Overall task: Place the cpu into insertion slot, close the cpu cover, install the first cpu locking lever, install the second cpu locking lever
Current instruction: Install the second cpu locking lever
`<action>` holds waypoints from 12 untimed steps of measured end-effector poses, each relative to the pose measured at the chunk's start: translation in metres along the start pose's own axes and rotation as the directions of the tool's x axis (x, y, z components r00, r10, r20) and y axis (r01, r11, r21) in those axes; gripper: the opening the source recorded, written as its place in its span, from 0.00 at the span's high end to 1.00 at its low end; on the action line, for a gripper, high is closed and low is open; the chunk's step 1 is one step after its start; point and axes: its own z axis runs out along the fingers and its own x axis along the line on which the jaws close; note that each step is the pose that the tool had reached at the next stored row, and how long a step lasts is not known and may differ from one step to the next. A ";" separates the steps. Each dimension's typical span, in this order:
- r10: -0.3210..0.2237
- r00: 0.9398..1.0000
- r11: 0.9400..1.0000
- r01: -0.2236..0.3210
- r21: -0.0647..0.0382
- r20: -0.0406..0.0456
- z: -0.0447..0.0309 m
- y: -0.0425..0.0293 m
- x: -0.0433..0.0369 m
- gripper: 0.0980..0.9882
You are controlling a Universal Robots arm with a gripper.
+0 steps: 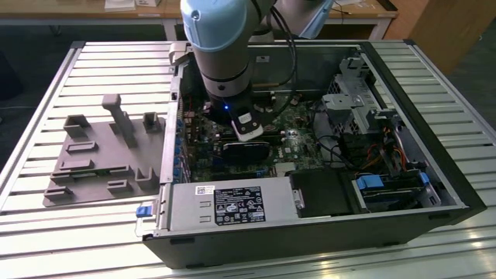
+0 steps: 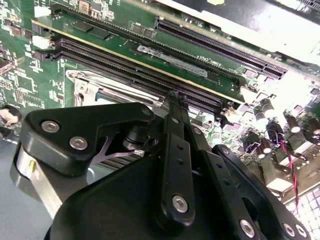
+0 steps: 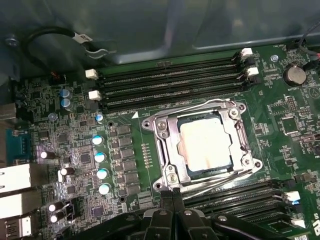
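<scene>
The cpu (image 3: 205, 142), its silver top showing, lies in the insertion slot (image 3: 251, 163) on the green board. The cpu cover (image 3: 167, 150), a metal frame, lies flat over the chip's edges. One thin wire locking lever (image 3: 190, 111) runs along the socket's side by the memory slots, and another lever (image 3: 220, 181) runs along the opposite side. My gripper (image 3: 172, 197) is shut, its tips at the corner of the socket by the end of that second lever. The shut gripper (image 2: 175, 100) points down at the board beside a socket corner (image 2: 87, 85). The gripper (image 1: 250, 132) reaches down inside the open computer case.
Long memory slots (image 3: 170, 85) flank the socket, with more slots (image 3: 240, 200) on the gripper's side. Capacitors (image 3: 100, 157) and a black cable (image 3: 55, 35) sit nearby. A grey fixture tray (image 1: 101, 157) lies at the exterior view's left, outside the case. A power supply (image 1: 232, 203) and drive cage (image 1: 356, 93) line the case.
</scene>
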 end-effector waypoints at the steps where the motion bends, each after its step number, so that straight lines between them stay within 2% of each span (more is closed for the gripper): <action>1: 0.001 1.000 1.000 -0.001 -0.005 -0.001 0.0001 -0.0006 0.0003 0.99; 4: 0.003 1.000 1.000 -0.003 -0.020 -0.004 0.0007 -0.0022 0.0010 0.99; 9: 0.004 1.000 1.000 -0.004 -0.027 -0.005 0.0030 -0.0056 0.0011 0.99; 12: 0.006 1.000 0.999 -0.006 -0.047 -0.010 0.0031 -0.0061 0.0011 0.99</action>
